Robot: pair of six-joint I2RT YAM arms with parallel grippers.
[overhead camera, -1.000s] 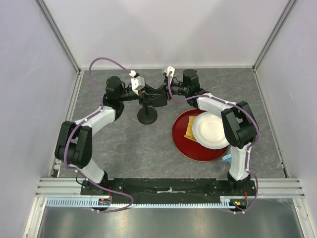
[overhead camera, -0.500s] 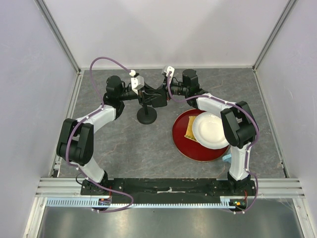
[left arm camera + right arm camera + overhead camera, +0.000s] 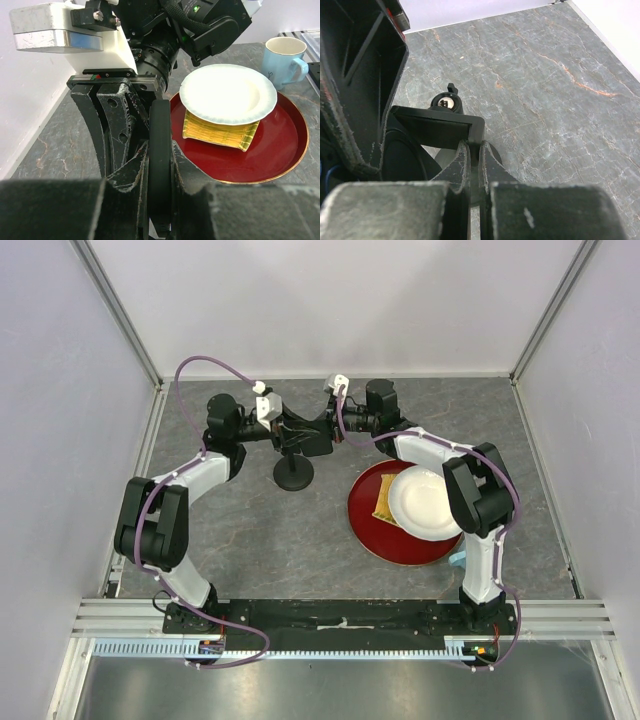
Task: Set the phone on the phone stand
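Phone (image 3: 160, 135) hangs edge-on in the air just above the phone stand (image 3: 293, 474), not yet seated, at the far middle of the tabletop (image 3: 250, 540). The left gripper (image 3: 160, 200) is pinching it. The right gripper (image 3: 474, 157) is shut just short of a thin black edge that I take to be the same phone.

With two arms close to one stiff, glossy thing, any move out of step could twist it or let it slip. A downward push off-centre could tip the stand, since its post is thin and its round base small. Letting go before the head has caught the phone would drop it. The head is mostly hidden under the grippers; only a small knob (image 3: 445, 102) shows.

Near the stand on the right lies a red tray (image 3: 280, 145) holding a white plate (image 3: 227, 92) over a yellow dish (image 3: 220, 135), with a blue mug (image 3: 285, 55) beside it. Nothing there blocks the way; the crowding comes from the grippers themselves.
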